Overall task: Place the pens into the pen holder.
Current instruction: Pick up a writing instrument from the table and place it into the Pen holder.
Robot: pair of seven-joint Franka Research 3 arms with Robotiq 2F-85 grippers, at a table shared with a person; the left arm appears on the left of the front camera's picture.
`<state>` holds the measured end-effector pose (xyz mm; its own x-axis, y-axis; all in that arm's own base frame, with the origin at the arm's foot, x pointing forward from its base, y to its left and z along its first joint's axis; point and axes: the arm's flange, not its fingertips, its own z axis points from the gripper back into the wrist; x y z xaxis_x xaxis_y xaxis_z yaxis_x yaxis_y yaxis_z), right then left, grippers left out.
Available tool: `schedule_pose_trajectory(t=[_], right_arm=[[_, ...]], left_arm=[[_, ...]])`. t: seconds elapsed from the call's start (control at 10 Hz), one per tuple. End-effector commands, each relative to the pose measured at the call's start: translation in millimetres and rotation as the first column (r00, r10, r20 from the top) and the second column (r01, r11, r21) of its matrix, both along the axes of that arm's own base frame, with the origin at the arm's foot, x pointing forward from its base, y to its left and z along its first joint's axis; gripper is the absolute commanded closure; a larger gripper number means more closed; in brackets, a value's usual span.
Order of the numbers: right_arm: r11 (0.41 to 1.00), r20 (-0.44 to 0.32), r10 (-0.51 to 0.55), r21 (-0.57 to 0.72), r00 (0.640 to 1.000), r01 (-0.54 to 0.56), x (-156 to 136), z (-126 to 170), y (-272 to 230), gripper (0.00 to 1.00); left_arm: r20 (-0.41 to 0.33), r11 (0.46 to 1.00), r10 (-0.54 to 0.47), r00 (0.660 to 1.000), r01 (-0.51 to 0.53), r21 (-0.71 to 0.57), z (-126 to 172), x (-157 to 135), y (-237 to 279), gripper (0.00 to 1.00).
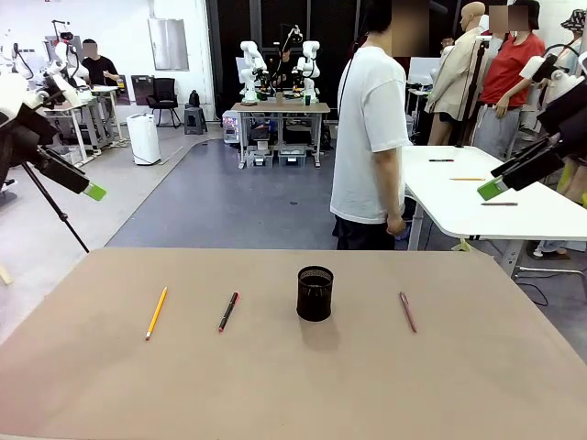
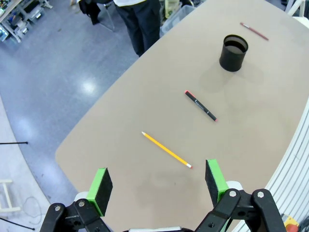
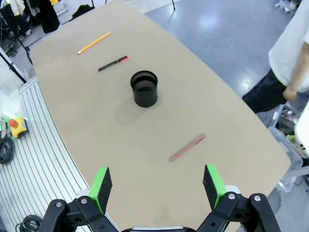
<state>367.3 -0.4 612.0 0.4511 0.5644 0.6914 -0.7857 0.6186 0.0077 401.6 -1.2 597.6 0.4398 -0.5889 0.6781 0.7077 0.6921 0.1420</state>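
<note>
Though open-topped, pen holder (image 1: pixel 315 304) interior dark

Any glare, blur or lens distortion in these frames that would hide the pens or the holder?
Front view: even light and sharp; the pen holder throws a soft shadow toward the camera. Left wrist view: a bright glare patch on the blue floor, off the table; the yellow pencil is crisp. Right wrist view: wide-angle bowing of the table's edges, nothing washed out.

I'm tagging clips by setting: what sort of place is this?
Probably a robotics lab: a left arm and right arm, jaws open, flank a table with neatly spaced pens and a pen holder, workbenches and open floor behind.
</note>
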Motion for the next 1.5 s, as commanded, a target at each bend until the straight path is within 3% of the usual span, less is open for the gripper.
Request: schedule_pose_trajectory(t=[0.0, 0.8, 1.0, 1.4], right_arm=[[1.000, -0.002, 0.028, 0.007, 1.000, -0.028, 5, -1, -6, 0.00], [1.000, -0.017, 0.029, 0.007, 0.999, -0.029, 7, -7, -8, 0.00], [0.999, -0.021, 0.035, 0.007, 0.999, -0.035, 12, -9, -6, 0.00], [1.000, -0.029, 0.002, -0.006, 1.000, -0.003, 4, -8, -3, 0.00]], left_arm=[[0.000, 0.996, -0.058, 0.998, 0.058, -0.064, -3, -3, 0, 0.00], [-0.042, 0.987, -0.145, 0.989, 0.141, -0.070, -11, -1, -7, 0.00], [-0.017, 0.992, -0.110, 0.994, 0.108, -0.070, -9, 1, -8, 0.00], [-0.047, 0.992, -0.114, 0.992, 0.111, -0.059, -9, -4, -12, 0.00]])
